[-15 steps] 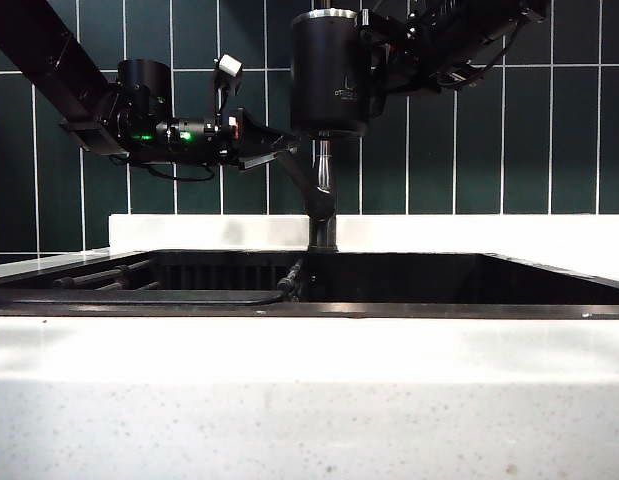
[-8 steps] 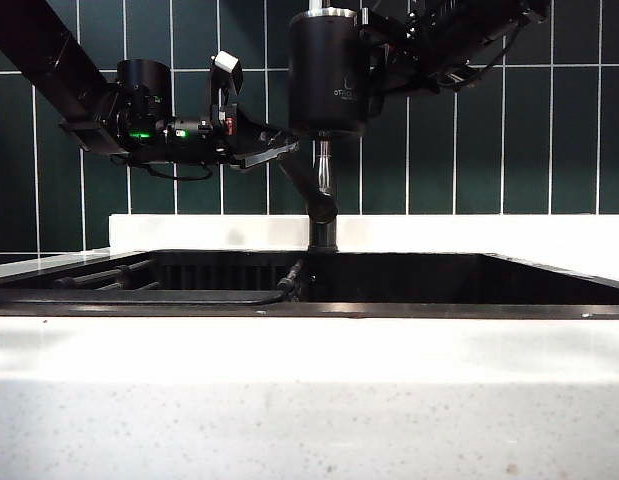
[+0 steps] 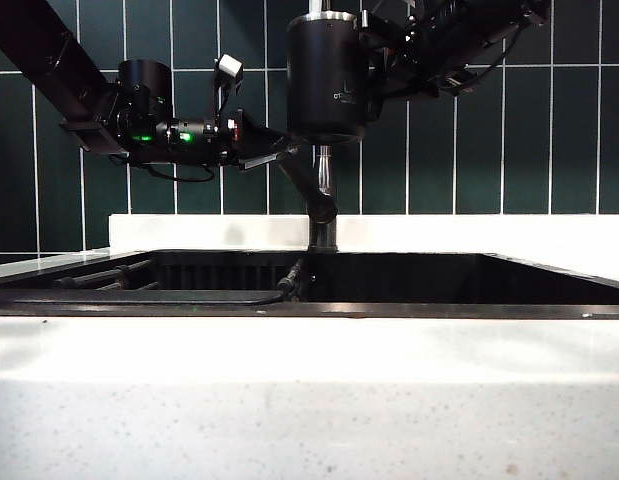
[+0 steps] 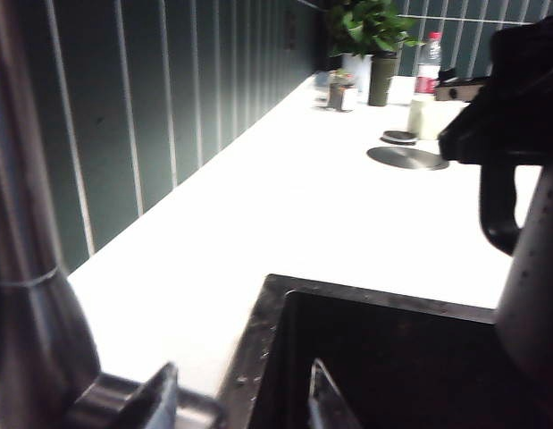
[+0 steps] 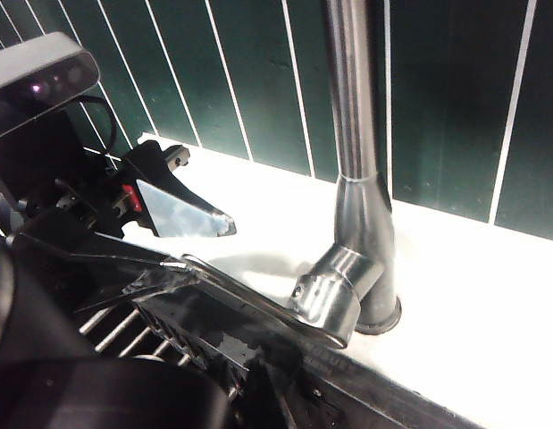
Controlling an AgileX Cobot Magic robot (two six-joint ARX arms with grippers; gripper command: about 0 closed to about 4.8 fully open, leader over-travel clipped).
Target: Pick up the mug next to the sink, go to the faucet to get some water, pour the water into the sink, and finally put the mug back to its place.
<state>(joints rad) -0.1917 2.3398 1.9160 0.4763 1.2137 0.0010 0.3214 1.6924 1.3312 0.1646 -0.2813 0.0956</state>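
The right gripper (image 3: 374, 45), high against the dark green tiled wall (image 3: 549, 140), is clamped tight on the handle side of the black mug (image 3: 327, 75), which hangs upright in the air directly above the sink (image 3: 409, 280) and in front of the upright pipe of the faucet (image 3: 324, 190). The mug's steel rim catches the light near the top of the exterior view, and a small pale logo shows on its side. In the right wrist view the gripper itself is out of frame; only the dark curve of the mug fills the near corner, with the faucet (image 5: 356, 179) standing on the white counter (image 5: 490, 295) behind it. The left gripper (image 3: 267, 148) reaches in level from the left side, its jaws partly open and holding nothing, with the tips at the faucet's angled lever (image 3: 304, 185) just below the mug. From the right wrist view the lever (image 5: 249, 304) runs out from the faucet's base between the left gripper's fingers (image 5: 182, 213). The left wrist view shows its two fingertips (image 4: 160, 398) apart over the sink's wet metal rim (image 4: 258, 357), the faucet pipe (image 4: 26, 268) close by on one side and the mug (image 4: 531, 268) with its thin handle on the other. Farther along the counter (image 4: 285, 197) stand a potted plant (image 4: 370, 36) and a bottle (image 4: 428, 63).
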